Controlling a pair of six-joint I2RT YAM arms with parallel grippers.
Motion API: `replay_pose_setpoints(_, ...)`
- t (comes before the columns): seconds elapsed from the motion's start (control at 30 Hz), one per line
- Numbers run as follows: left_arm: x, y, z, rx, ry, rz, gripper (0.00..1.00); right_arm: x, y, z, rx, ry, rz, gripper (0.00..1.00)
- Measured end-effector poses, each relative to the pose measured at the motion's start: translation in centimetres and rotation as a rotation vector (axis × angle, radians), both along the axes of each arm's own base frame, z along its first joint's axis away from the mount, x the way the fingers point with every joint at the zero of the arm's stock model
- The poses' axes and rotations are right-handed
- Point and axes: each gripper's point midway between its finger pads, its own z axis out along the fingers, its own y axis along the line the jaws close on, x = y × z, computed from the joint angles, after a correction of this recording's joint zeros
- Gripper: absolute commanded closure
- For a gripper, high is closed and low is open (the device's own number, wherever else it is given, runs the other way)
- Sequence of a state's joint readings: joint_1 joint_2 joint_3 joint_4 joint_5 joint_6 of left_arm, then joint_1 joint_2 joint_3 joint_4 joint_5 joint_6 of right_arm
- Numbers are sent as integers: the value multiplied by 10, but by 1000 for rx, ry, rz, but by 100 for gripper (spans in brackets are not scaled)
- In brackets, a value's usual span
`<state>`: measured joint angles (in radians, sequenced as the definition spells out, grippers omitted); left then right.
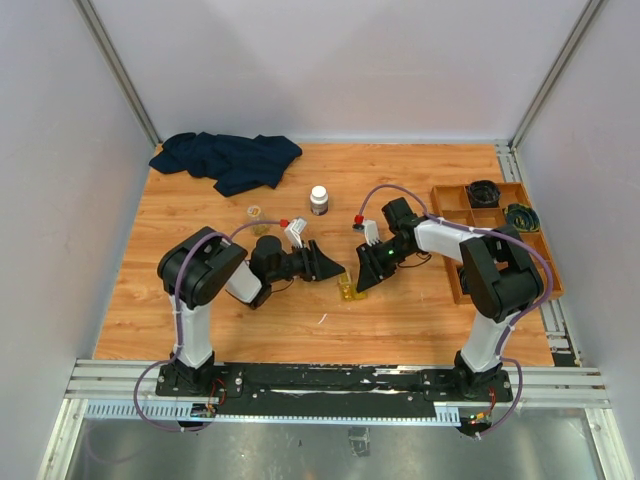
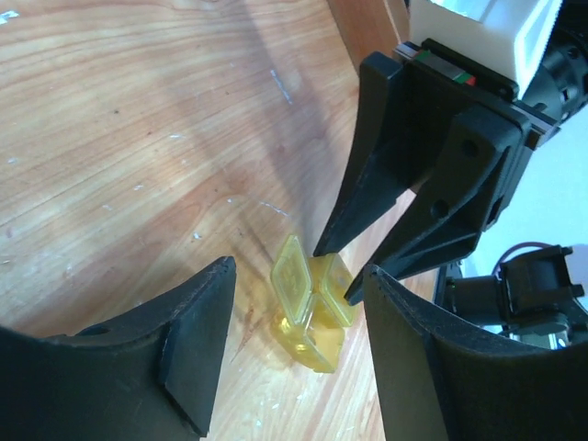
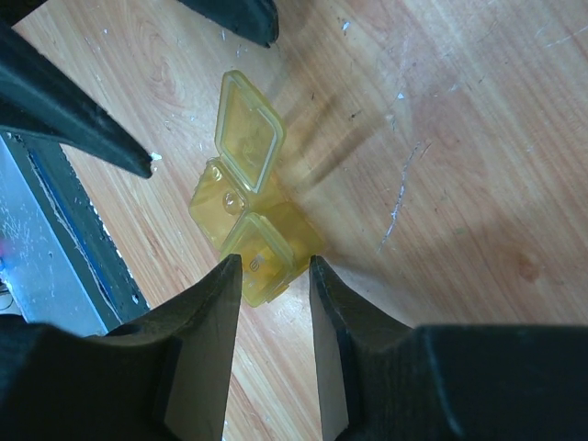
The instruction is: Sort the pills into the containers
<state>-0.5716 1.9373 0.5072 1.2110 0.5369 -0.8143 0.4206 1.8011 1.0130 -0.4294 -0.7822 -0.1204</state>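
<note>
One dark blue cloth point(image 1: 228, 160), far left. One amber vial point(image 1: 255, 212), upright. One white-capped bottle point(image 1: 319, 200), label too small to read. My left hand point(image 1: 338, 272), spread, flanks one yellow case point(image 1: 349, 290) lying mid-worktop point(image 1: 200, 300), a lid raised. My right hand point(image 1: 359, 284) pinches its near corner. One wooden tray point(image 1: 500, 235), right edge.

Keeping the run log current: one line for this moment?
yellow case: lids raised | left hand: open, flanking case | right hand: tips at one lid, grip unclear
</note>
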Motion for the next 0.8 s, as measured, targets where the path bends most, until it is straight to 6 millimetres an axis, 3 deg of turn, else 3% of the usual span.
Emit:
replay_pose_setpoints(0.3, -5, -8, 14, -90, -9, -49, 48, -1, 0, 0, -3, 7, 2, 65)
replay_pose_setpoints(0.8, -23, -10, 29, -166, -3, -114, 52, -1, 1, 0, -5, 10, 5, 65)
